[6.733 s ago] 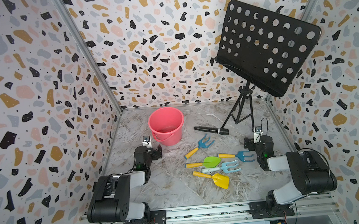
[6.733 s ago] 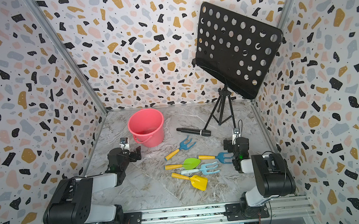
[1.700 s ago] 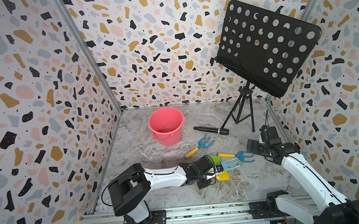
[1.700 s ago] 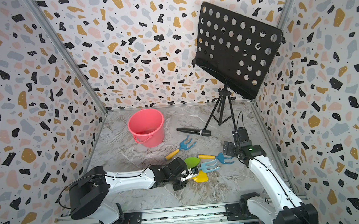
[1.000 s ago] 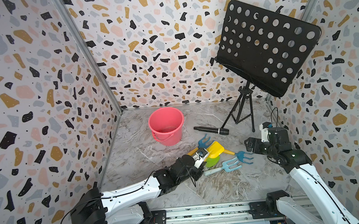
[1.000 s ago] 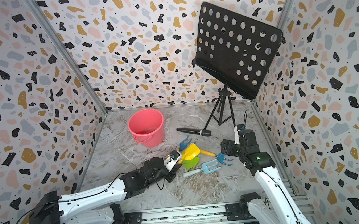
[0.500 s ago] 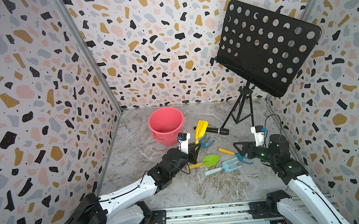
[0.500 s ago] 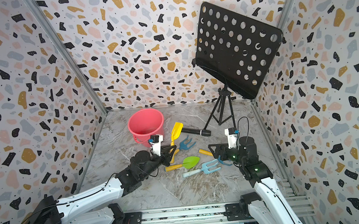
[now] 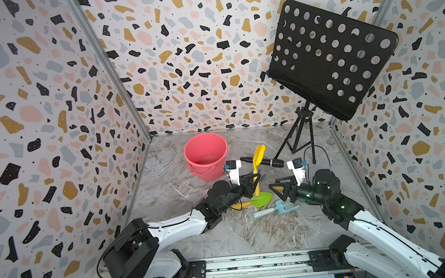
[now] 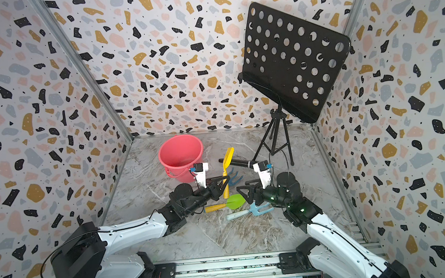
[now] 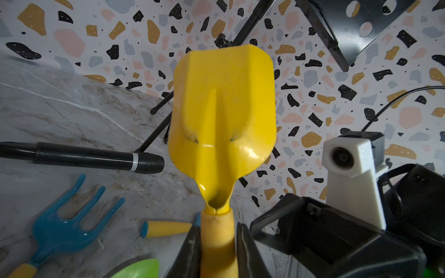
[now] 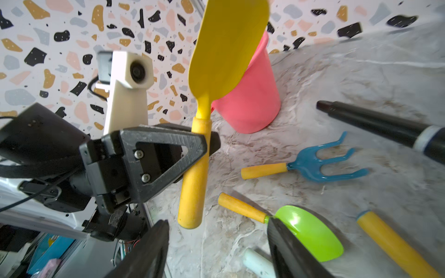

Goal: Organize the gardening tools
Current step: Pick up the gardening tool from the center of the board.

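Presently the yellow shovel (image 9: 259, 153) is clamped upright in the left gripper (image 9: 254, 183), near the pink bucket (image 9: 205, 172) on that arm's side; the right gripper (image 9: 273, 185) is parted, empty.

The yellow shovel (image 9: 258, 154) lay flat on the floor in front of the light-blue rake (image 9: 276, 210) 6.7 s ago. It is now lifted clear and stands upright, blade up, clamped by its handle in the left gripper (image 9: 254, 182) beside the pink bucket (image 9: 206, 151). Both arms have unfolded from their tucked rest poses. The right gripper (image 9: 277, 190) has swung inward from the right wall and now faces the shovel's handle, jaws apart, high above the floor.
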